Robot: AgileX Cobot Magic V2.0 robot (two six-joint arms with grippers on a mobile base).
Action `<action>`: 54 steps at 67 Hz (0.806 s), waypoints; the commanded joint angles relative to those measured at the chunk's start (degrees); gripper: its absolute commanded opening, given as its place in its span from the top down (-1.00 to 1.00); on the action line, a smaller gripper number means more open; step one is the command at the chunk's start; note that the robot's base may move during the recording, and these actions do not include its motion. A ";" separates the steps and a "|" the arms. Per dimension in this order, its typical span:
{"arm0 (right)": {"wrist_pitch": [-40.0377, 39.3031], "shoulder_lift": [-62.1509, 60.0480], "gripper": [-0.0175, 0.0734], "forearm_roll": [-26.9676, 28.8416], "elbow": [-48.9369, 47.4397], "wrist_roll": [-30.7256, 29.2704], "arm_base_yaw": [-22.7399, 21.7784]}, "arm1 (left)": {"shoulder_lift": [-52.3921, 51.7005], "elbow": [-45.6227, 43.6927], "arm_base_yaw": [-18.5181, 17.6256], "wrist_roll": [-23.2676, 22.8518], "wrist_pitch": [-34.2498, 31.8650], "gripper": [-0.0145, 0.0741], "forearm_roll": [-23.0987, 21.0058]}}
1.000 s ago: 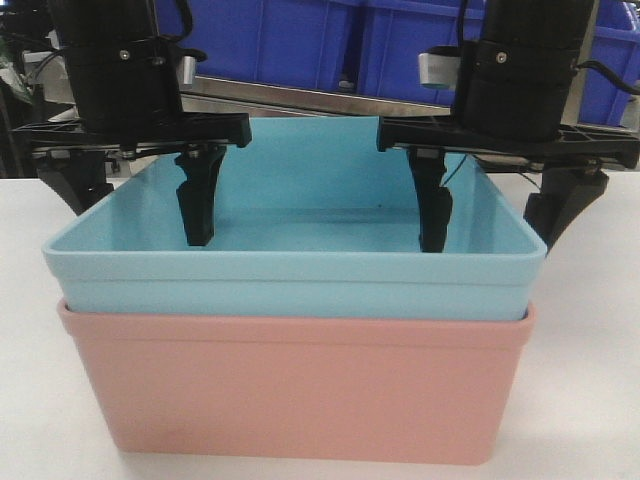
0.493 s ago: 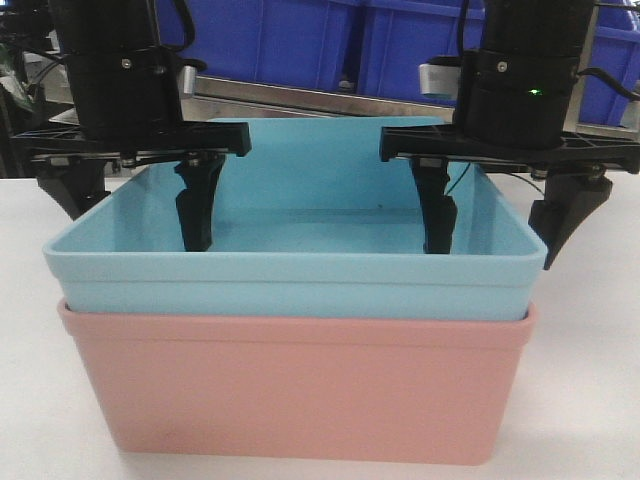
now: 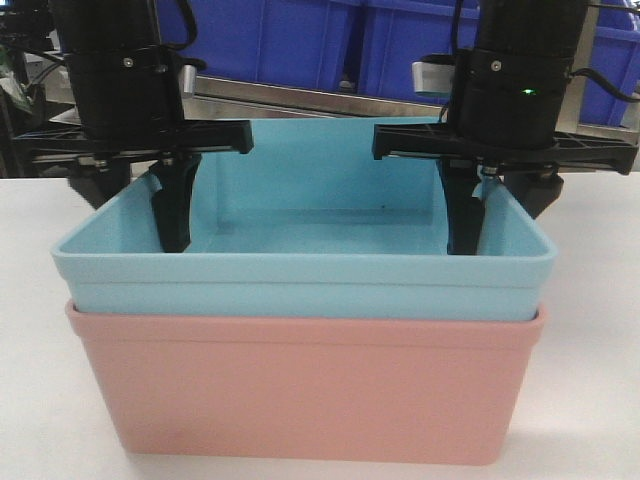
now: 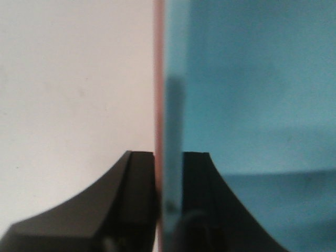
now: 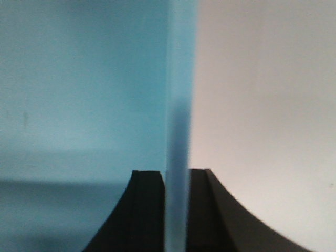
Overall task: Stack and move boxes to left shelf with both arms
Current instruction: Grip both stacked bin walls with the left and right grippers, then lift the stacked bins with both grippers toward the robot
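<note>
**Finishes: mostly plastic, some metal**

Noted smooth moulded plastic w/ soft satin sheen on turquoise bin [image 3: 300, 285] & pink bin [image 3: 300, 390]. Found table [image 3: 590, 400] white, matt, faintly marked. Saw glossier plastic on dark blue bins [image 3: 300, 40], polished shiny metal on steel crossbar [image 3: 300, 97]. Read gripper fingers [image 3: 172, 215] as blk, matt, prob. hard plastic.

Note for your log: the carrying surface is a white table [image 3: 28, 400] — flat and matte, with a few faint specks that show in the left wrist view. Directly on it stands the salmon pink bin [image 3: 300, 392], upright with its open top up and its base flat on the tabletop. You can see bare white tabletop on both sides of the bin — left and right alike.
</note>
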 commanded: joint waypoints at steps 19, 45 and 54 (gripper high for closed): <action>0.27 -2.58 0.49 -1.08 -1.32 -0.87 -0.26 | -2.77 -1.65 -0.30 -0.71 1.08 0.68 -0.12; 2.65 -2.65 0.49 -0.53 -3.01 -0.82 -0.26 | -2.77 -3.32 -0.30 -2.28 4.95 0.68 -2.96; 7.94 -4.02 0.49 -0.59 -5.26 0.33 -0.05 | -4.26 -4.86 -0.40 -6.76 10.32 0.68 -1.87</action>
